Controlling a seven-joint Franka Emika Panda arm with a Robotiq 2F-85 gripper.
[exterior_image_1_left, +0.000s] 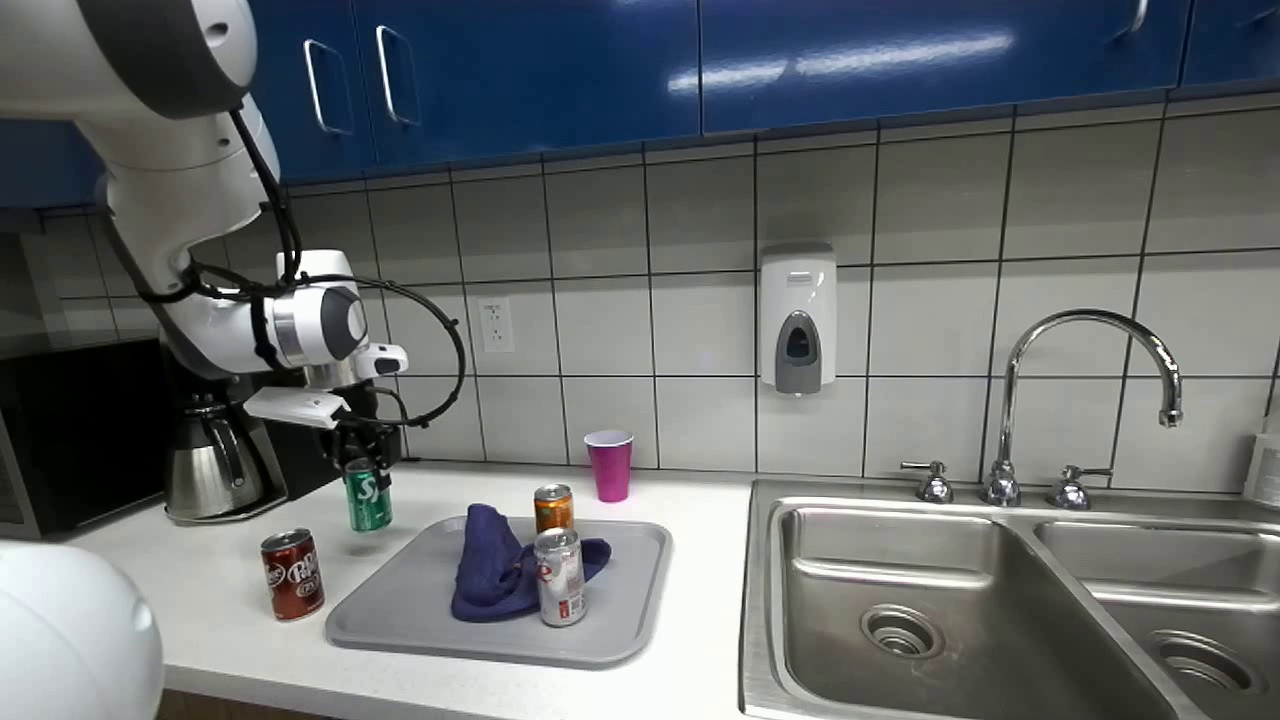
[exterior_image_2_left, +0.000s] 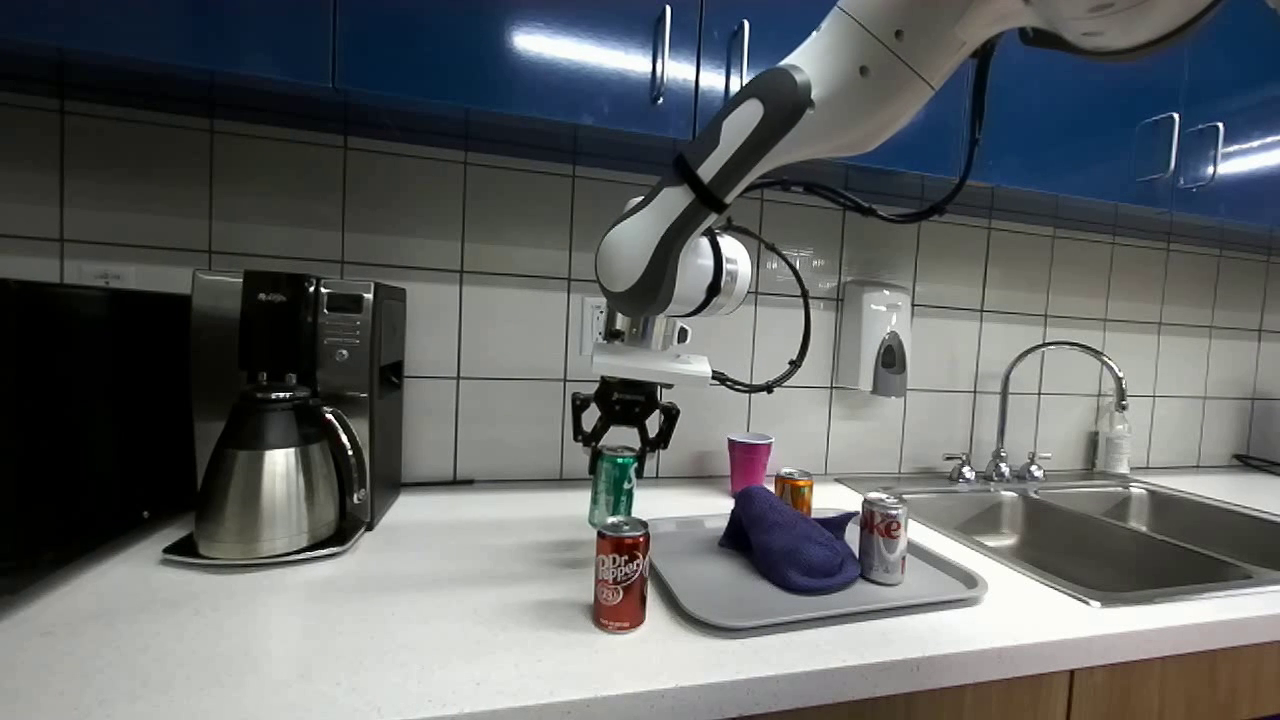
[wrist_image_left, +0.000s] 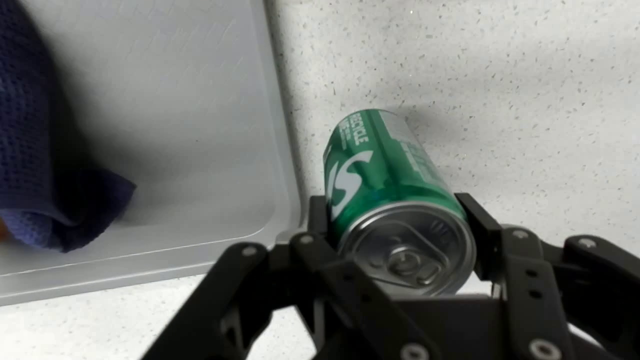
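Note:
My gripper (wrist_image_left: 395, 220) is shut on a green Sprite can (wrist_image_left: 385, 155), with one finger on each side near its top. In both exterior views the can (exterior_image_1_left: 368, 498) (exterior_image_2_left: 612, 490) hangs almost upright below the gripper (exterior_image_1_left: 366, 470) (exterior_image_2_left: 617, 462), seemingly just above the white counter. A dark red Dr Pepper can (exterior_image_1_left: 293, 575) (exterior_image_2_left: 620, 575) stands on the counter in front of it. A grey tray (exterior_image_1_left: 420, 580) lies beside it and shows in the wrist view too (wrist_image_left: 200, 125). On the tray are a purple cloth (exterior_image_2_left: 790, 545), a silver Coke can (exterior_image_2_left: 884, 540) and an orange can (exterior_image_1_left: 553, 507).
A pink cup (exterior_image_1_left: 610, 465) stands behind the tray near the tiled wall. A coffee maker with a steel carafe (exterior_image_2_left: 270, 490) and a black microwave (exterior_image_2_left: 80, 420) are at one end. A double sink (exterior_image_1_left: 900, 580) with a faucet (exterior_image_1_left: 1008, 400) is at the other. Blue cabinets (exterior_image_1_left: 540, 70) hang above.

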